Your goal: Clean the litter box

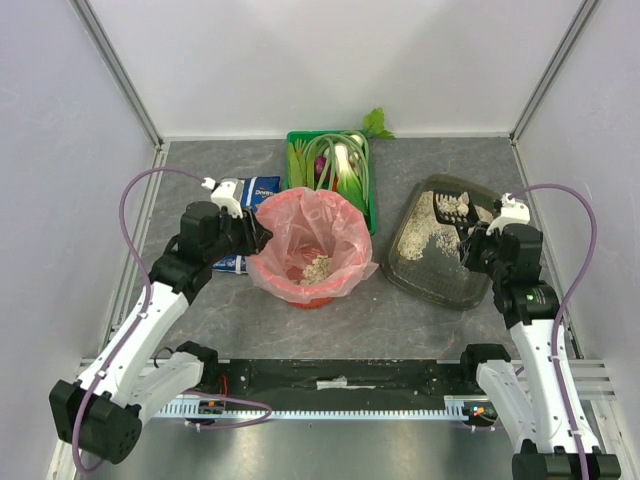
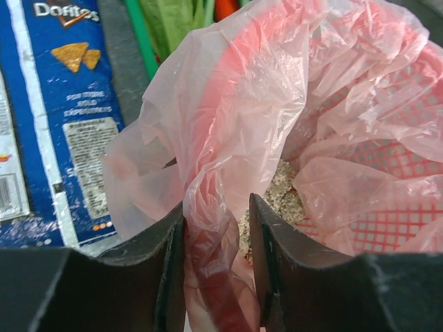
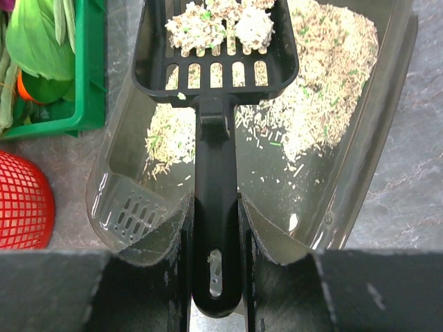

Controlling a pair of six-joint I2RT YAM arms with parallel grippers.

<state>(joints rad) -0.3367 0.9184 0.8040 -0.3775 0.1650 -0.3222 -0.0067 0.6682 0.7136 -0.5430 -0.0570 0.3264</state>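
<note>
Nearest to me, the two arms rose from the front edge of the counter (image 1: 400, 310) and reached away. The left gripper (image 2: 216, 207) had its jaws part open at the left rim of the red bin (image 2: 387, 173), with a fold of the pink bag (image 2: 235, 83) between them. I took that for getting ready to steady the bin. Pale lumps of litter (image 2: 280, 190) lay at the bottom of the bag, and a blue crisp packet (image 2: 55, 104) lay flat just beside the bin on its left.

Over on the right, the right gripper (image 3: 213, 200) was closed hard on the handle of the black scoop (image 3: 214, 138), a jaw pressed to either side with no gap showing. The slotted head hung over the far part of the litter box (image 3: 367, 152) and carried several whitish clumps (image 3: 221, 21). The box itself sat on the counter to the right of the bin, apart from it, its beige litter spread unevenly with bare floor at the near end.

To my eye the step in hand was the carry—a load scooped and sifted, not yet dumped. The next move would call for keeping the head level across the gap, getting it over the bag's open mouth, and only then tipping, or a clump could roll off onto the counter.

Farthest back, a green crate (image 1: 328, 165) of vegetables stood behind the bin, no part of the job.
</note>
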